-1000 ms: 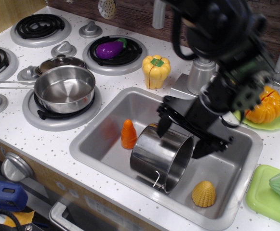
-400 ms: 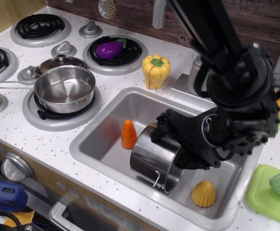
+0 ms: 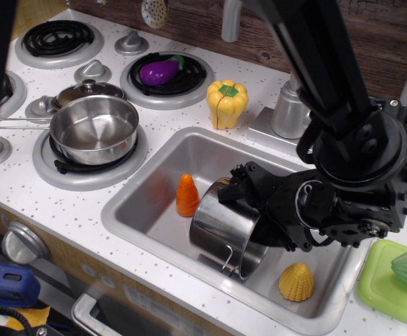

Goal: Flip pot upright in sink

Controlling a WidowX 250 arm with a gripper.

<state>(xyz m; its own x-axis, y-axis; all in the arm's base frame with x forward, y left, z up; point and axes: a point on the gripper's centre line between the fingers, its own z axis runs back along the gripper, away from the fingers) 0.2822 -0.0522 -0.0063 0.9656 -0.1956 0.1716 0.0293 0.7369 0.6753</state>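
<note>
The shiny steel pot (image 3: 221, 225) lies on its side in the silver sink (image 3: 136, 199), its mouth facing the front right, with a wire loop handle at its lower rim. My black gripper (image 3: 251, 213) is pressed down over the pot's upper right side at the rim. One finger (image 3: 232, 183) lies along the top of the pot wall. The other finger is hidden behind the pot and the gripper body, so the jaw gap does not show.
In the sink an orange carrot (image 3: 186, 195) stands left of the pot and a yellow corn piece (image 3: 295, 282) lies at the front right. A long-handled saucepan (image 3: 94, 129) sits on the burner to the left. A yellow pepper (image 3: 227, 103) and the faucet base (image 3: 291, 112) stand behind the sink.
My gripper came down from above the pot, where its fingers straddled it open, onto the pot's rim and turned slightly. The pot has barely shifted.
</note>
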